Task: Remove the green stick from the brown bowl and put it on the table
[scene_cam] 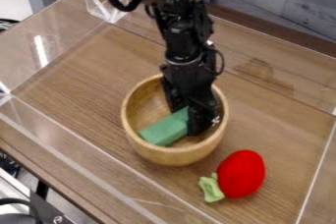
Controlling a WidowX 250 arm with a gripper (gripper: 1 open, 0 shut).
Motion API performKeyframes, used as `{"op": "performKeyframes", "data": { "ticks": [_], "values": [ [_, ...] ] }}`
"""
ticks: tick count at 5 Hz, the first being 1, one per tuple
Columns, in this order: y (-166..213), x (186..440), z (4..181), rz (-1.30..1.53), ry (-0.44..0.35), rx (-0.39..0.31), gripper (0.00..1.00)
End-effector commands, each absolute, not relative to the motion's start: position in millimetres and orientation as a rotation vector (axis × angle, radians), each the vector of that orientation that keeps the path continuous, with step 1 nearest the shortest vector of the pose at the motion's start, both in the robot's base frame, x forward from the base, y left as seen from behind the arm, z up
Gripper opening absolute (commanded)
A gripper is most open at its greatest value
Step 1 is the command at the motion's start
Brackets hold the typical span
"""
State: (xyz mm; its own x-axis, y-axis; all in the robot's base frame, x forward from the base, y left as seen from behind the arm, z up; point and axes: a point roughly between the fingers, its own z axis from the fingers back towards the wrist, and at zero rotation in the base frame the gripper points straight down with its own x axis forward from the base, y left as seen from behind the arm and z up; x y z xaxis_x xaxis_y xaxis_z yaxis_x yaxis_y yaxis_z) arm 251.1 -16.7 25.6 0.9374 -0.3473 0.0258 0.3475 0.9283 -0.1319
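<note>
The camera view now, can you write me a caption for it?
Black gripper reaching into a bowl with a green stick.

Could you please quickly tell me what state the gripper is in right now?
Gripper: down in the brown bowl at the green stick; whether it grips it cannot be told.

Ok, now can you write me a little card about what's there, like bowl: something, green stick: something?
Bowl: round, brown, wooden, on the table
Green stick: lying inside the brown bowl, partly hidden by the arm
Robot arm: black, reaching down into the bowl
Jaws: at the stick's upper end; can't tell if they grip it
Red toy fruit: on the table beside the bowl, light-green leaf attached
Stick on table: not yet
</note>
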Motion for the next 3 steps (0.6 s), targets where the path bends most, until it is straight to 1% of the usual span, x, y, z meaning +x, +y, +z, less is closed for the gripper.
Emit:
{"op": "performKeyframes", "data": {
  "ticks": [1,2,3],
  "values": [
    [-13.9,256.0,38.9,-0.328,-0.032,-0.140,0.00],
    [-14.6,258.4,47.4,-0.302,-0.032,-0.145,0.00],
    [-16.5,259.8,74.6,-0.290,-0.055,-0.131,0.00]
  ]
}}
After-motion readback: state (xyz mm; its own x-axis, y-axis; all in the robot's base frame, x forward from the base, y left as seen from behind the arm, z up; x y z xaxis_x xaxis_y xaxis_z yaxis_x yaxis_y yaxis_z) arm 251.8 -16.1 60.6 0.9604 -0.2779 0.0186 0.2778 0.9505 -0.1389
